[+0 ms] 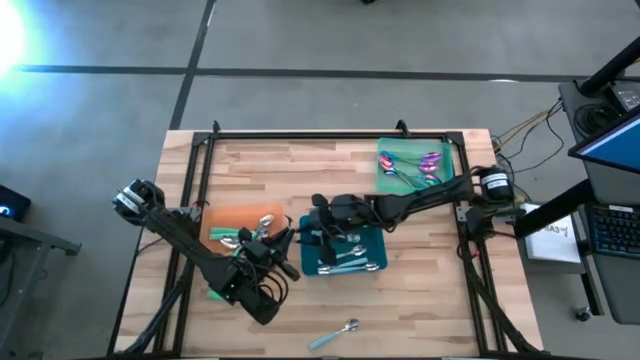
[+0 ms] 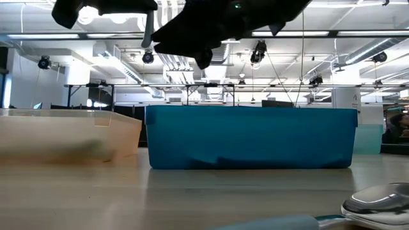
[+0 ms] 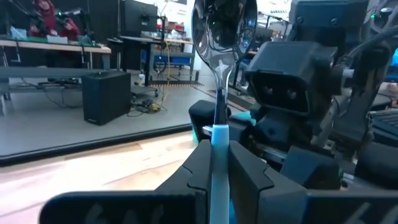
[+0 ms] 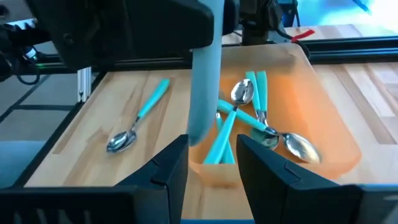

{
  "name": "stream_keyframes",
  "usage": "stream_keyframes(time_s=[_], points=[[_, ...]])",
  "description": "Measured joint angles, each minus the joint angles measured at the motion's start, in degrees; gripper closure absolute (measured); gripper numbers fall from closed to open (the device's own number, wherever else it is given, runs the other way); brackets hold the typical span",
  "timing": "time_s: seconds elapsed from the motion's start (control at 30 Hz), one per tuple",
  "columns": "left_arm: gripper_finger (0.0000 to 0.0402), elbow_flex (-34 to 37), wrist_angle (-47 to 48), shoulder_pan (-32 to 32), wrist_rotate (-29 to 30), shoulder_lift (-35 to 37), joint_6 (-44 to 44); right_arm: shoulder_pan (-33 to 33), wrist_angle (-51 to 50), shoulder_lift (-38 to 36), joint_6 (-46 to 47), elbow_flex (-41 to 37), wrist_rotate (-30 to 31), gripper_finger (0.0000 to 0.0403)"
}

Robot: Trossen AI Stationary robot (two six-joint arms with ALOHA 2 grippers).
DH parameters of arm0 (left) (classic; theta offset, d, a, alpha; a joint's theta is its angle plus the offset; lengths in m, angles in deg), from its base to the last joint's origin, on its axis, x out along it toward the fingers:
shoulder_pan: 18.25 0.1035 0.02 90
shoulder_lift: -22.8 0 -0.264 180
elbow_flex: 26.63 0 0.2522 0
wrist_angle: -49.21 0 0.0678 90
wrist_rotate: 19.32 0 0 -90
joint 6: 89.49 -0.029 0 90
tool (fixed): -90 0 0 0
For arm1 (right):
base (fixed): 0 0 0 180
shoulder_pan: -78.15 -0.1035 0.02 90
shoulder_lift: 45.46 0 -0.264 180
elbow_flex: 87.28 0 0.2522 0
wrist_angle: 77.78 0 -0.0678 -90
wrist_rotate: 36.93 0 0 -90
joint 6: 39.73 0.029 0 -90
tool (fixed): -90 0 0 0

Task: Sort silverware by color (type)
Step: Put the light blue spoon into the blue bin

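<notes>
While the left gripper is clamped low on a teal-handled silver spoon and the right gripper stands open close by, the spoon may pivot or slip.

Three trays sit on the table: one tray left, another beside it at centre, a third behind right. Spoons lie in each. One spoon lies alone in front.

Three trays — orange, teal, green; perhaps four spoons in the orange, two loose spoons.
</notes>
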Motion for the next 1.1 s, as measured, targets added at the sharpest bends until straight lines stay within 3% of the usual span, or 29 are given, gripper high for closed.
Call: stream_keyframes(time_s=[0.8,1.1], points=[[0.0388,0.0,-2.5,2.8,-2.3,-0.2,0.4,0.0,1.1,0.4,-1.1,1.4,0.1,0.0281],[0.0388,0.1,-6.3,3.7,-6.0,-0.3,-5.6,0.1,0.3,0.4,-2.8,1.3,0.5,0.0370]])
